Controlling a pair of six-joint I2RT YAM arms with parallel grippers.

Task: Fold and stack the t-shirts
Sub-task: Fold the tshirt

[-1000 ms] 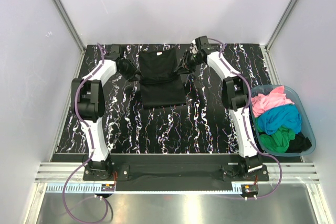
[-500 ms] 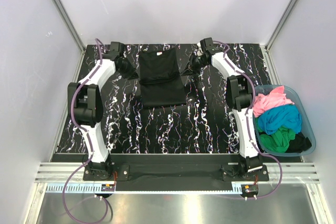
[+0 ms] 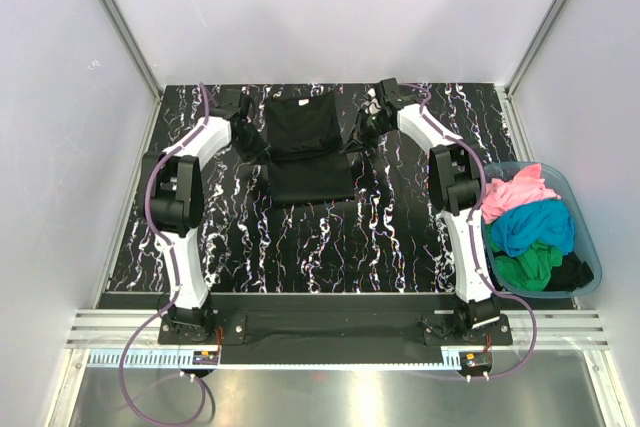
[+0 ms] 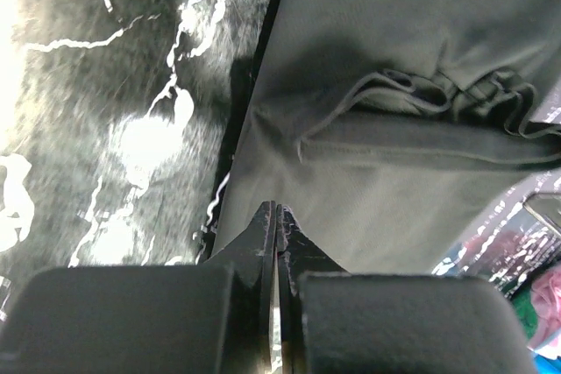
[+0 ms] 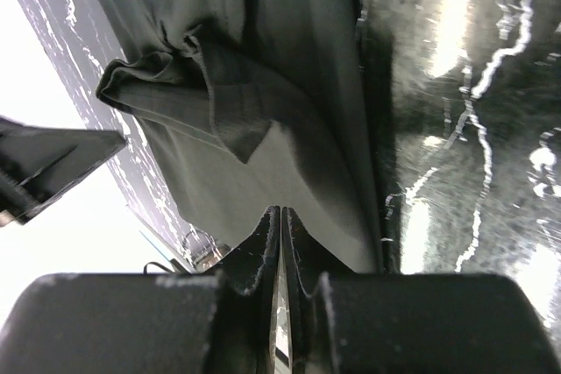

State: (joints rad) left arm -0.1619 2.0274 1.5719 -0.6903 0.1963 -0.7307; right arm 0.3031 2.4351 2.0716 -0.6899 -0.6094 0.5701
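Observation:
A black t-shirt (image 3: 308,147) lies partly folded into a rectangle at the far middle of the table. My left gripper (image 3: 257,145) is shut at its left edge. In the left wrist view the closed tips (image 4: 275,208) hover above the cloth (image 4: 394,172) just inside the hem. On the opposite edge my right gripper (image 3: 358,135) is shut as well, its tips (image 5: 280,211) above the cloth (image 5: 263,50) below a folded sleeve. Pink (image 3: 515,195), turquoise (image 3: 535,225) and green (image 3: 530,265) t-shirts are heaped in the tub.
The teal plastic tub (image 3: 592,252) stands off the table's right edge, beside the right arm's base. The black marbled table (image 3: 330,247) lies inside white walls with metal rails along both sides.
Both grippers moved inward from beside the black t-shirt over its side edges. Their jaws went from partly open to shut.

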